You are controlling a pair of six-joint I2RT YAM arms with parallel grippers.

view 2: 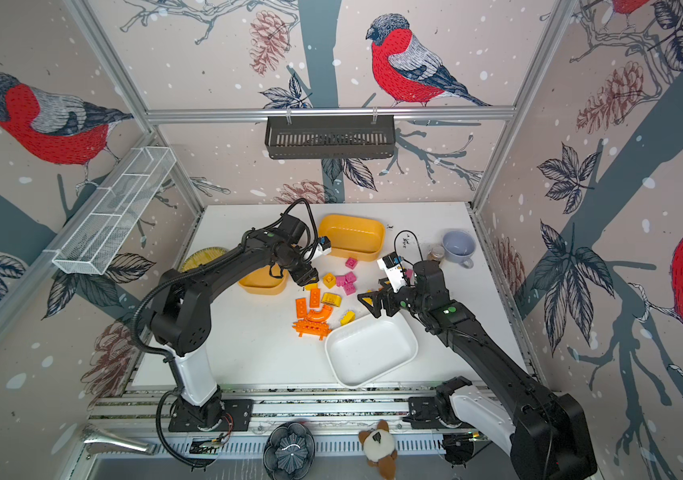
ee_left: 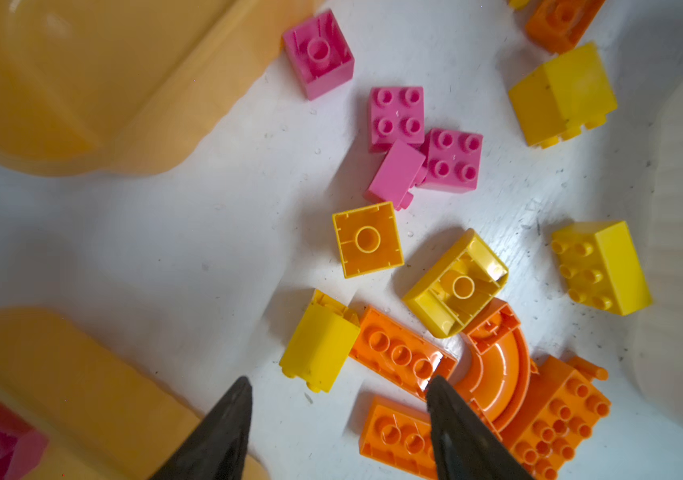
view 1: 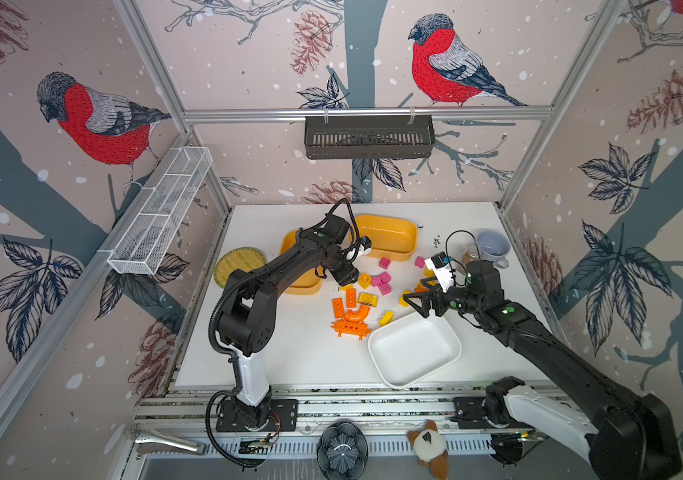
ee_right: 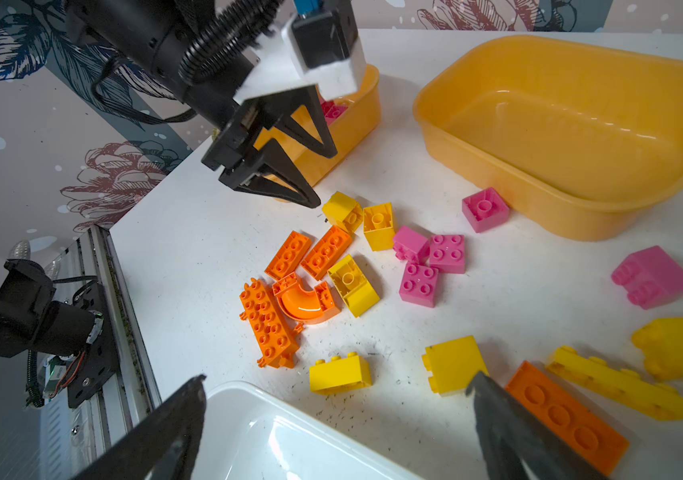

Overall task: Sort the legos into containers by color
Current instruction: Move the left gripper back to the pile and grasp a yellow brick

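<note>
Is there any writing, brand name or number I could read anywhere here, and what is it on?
No text can be read anywhere.
Studs of the legos: no legible lettering.
Dark marks on the table beside the cup: too small to read.
</note>
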